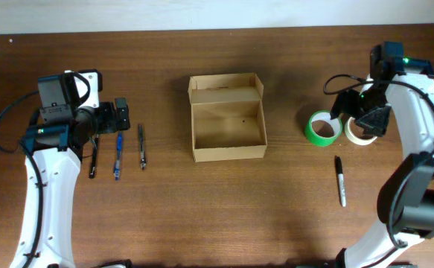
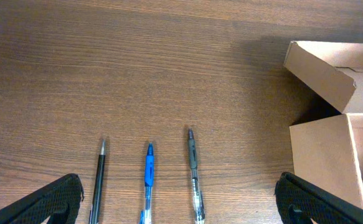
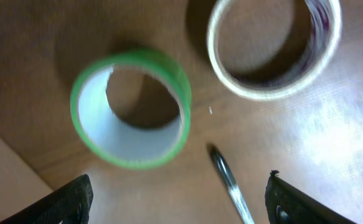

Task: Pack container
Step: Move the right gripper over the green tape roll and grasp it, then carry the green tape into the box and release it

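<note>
The tan cardboard container (image 1: 228, 125) stands open at the table's middle, its flap lid folded back; its corner shows in the left wrist view (image 2: 330, 158). Three pens lie left of it: a black one (image 1: 94, 161), a blue one (image 1: 117, 157) and a clear grey one (image 1: 141, 147). My left gripper (image 1: 120, 116) is open above them, empty (image 2: 178, 199). A green tape roll (image 1: 321, 129) and a white tape roll (image 1: 359, 132) lie at the right, with a black marker (image 1: 340, 181) nearer the front. My right gripper (image 1: 365, 112) hovers open over the rolls (image 3: 181, 199).
The brown wooden table (image 1: 224, 216) carries everything. In the right wrist view the green roll (image 3: 131, 109), the white roll (image 3: 274, 46) and the marker (image 3: 228, 180) lie close together. A pale wall runs along the table's far edge.
</note>
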Tool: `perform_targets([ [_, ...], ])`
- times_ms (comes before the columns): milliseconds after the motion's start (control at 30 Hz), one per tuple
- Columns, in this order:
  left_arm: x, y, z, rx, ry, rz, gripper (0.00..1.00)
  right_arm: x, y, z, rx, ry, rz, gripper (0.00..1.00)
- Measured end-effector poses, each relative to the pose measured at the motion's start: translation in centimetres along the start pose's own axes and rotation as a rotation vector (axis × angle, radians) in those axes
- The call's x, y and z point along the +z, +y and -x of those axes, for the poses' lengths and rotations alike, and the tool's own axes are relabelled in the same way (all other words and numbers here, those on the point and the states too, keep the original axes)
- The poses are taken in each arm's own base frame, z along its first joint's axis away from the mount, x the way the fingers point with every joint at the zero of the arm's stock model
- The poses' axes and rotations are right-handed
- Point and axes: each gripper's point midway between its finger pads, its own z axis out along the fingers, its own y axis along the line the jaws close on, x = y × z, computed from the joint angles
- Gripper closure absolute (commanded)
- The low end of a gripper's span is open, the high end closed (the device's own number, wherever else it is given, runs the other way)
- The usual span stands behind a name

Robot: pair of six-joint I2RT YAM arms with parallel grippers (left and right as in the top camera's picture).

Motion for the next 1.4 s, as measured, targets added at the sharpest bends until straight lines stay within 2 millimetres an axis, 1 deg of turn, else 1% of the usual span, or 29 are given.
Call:
perform_targets([
  [100, 0.0, 0.0, 0.0, 0.000, 0.000, 0.000, 0.01, 1.4, 0.2, 0.8, 0.001, 0.000, 0.000, 0.15],
  [167, 0.0, 0.0, 0.0, 0.000, 0.000, 0.000, 0.01, 2.3, 0.2, 1.1, 0.002, 0.009, -0.003, 0.19],
  [200, 0.0, 0.0, 0.0, 0.000, 0.000, 0.000, 0.01, 3.2, 0.1, 1.0, 0.005, 0.027, -0.009, 0.21],
  [300, 0.0, 0.0, 0.0, 0.000, 0.000, 0.000, 0.01, 4.7, 0.1, 0.9, 0.021, 0.062, -0.016, 0.22],
  [400, 0.0, 0.0, 0.0, 0.003, 0.000, 0.000, 0.01, 5.7, 0.1, 0.7, 0.024, 0.084, -0.023, 0.24],
  [500, 0.0, 0.0, 0.0, 0.003, 0.000, 0.000, 0.01, 6.6, 0.4, 0.6, 0.019, 0.094, -0.027, 0.29],
  [600, 0.0, 0.0, 0.0, 0.003, 0.000, 0.000, 0.01, 7.8, 0.8, 0.4, 0.014, 0.092, -0.026, 0.30],
  [633, 0.0, 0.0, 0.0, 0.003, 0.000, 0.000, 0.01, 8.1, 0.8, 0.2, 0.016, 0.094, -0.026, 0.33],
  [667, 0.0, 0.0, 0.0, 0.003, 0.000, 0.000, 0.01, 8.6, 0.8, -0.1, 0.018, 0.100, -0.026, 0.39],
  [733, 0.0, 0.0, 0.0, 0.003, 0.000, 0.000, 0.01, 9.5, 0.7, -0.7, 0.026, 0.112, -0.023, 0.47],
  [800, 0.0, 0.0, 0.0, 0.003, 0.000, 0.000, 0.01, 10.3, 0.6, -1.4, 0.031, 0.131, -0.023, 0.75],
  [833, 0.0, 0.0, 0.0, 0.003, 0.000, 0.000, 0.01, 10.5, 0.5, -1.7, 0.032, 0.141, -0.026, 0.81],
  [867, 0.0, 0.0, 0.0, 0.003, 0.000, 0.000, 0.01, 10.5, 0.5, -1.7, 0.032, 0.139, -0.023, 0.90],
  [900, 0.0, 0.0, 0.0, 0.003, 0.000, 0.000, 0.01, 10.5, 0.5, -1.5, 0.035, 0.135, -0.023, 0.95],
  [1000, 0.0, 0.0, 0.0, 0.003, 0.001, 0.000, 0.01, 10.6, 0.6, -1.5, 0.034, 0.134, -0.018, 0.96],
  [1133, 0.0, 0.0, 0.0, 0.003, 0.000, 0.000, 0.01, 10.3, 0.5, -1.7, 0.027, 0.140, -0.019, 0.96],
  [1200, 0.0, 0.0, 0.0, 0.003, 0.000, 0.000, 0.01, 9.6, 0.6, -1.8, 0.022, 0.136, -0.016, 0.96],
  [1233, 0.0, 0.0, 0.0, 0.003, 0.000, 0.000, 0.01, 8.4, 0.8, -1.6, 0.018, 0.117, -0.008, 0.96],
  [1267, 0.0, 0.0, 0.0, 0.003, 0.000, 0.000, 0.01, 7.7, 1.0, -1.3, 0.016, 0.101, -0.002, 0.96],
  [1300, 0.0, 0.0, 0.0, 0.003, 0.000, 0.000, 0.01, 6.3, 1.4, -0.9, 0.009, 0.070, 0.012, 0.96],
  [1333, 0.0, 0.0, 0.0, 0.003, 0.000, 0.000, 0.01, 3.7, 2.2, 0.0, -0.011, 0.009, 0.038, 0.96],
  [1367, 0.0, 0.0, 0.0, 0.003, 0.000, 0.000, 0.01, 2.2, 2.7, 0.4, -0.023, -0.026, 0.052, 0.96],
  [1400, 0.0, 0.0, 0.0, 0.003, 0.000, 0.000, 0.01, -0.3, 3.5, 1.0, -0.046, -0.086, 0.077, 0.96],
])
